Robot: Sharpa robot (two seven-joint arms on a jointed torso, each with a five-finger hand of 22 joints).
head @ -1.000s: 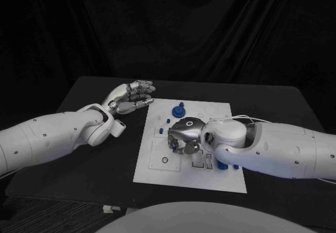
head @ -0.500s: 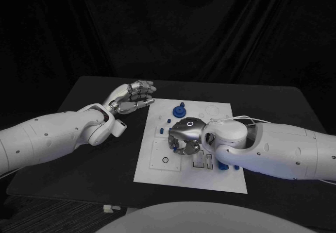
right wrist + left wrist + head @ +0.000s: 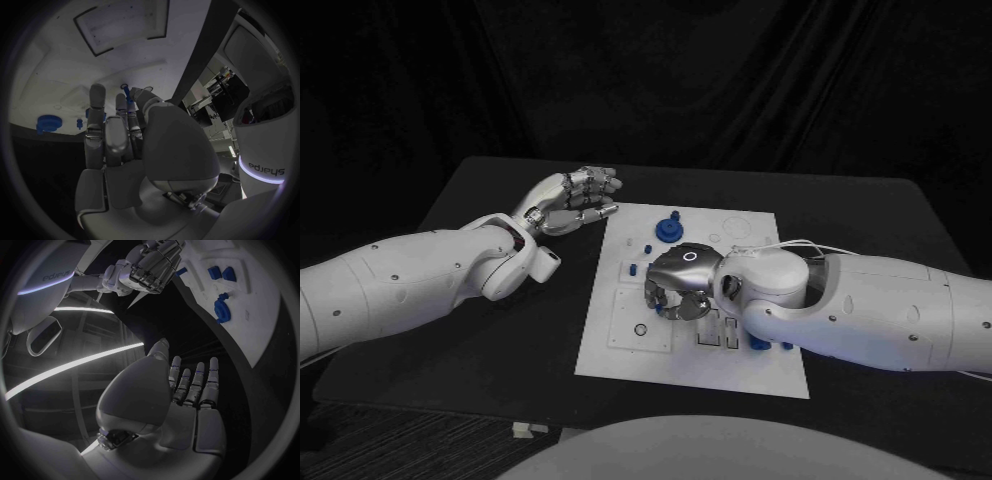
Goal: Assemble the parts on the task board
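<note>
The right hand (image 3: 678,283) is hovering over the middle of the task board (image 3: 625,340), fingers curled downward — in the right wrist view a small blue part (image 3: 125,93) is sitting right at its fingertips (image 3: 97,92), though whether it is gripped, I cannot tell. The left hand (image 3: 570,203) is resting off the board's far left corner — fingers extended, holding nothing. A blue round part (image 3: 669,229) is standing near the board's far edge.

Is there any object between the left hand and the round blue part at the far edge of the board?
Nothing visible. The left hand hovers beside the task board; only bare white surface lies between it and the round blue part.
</note>
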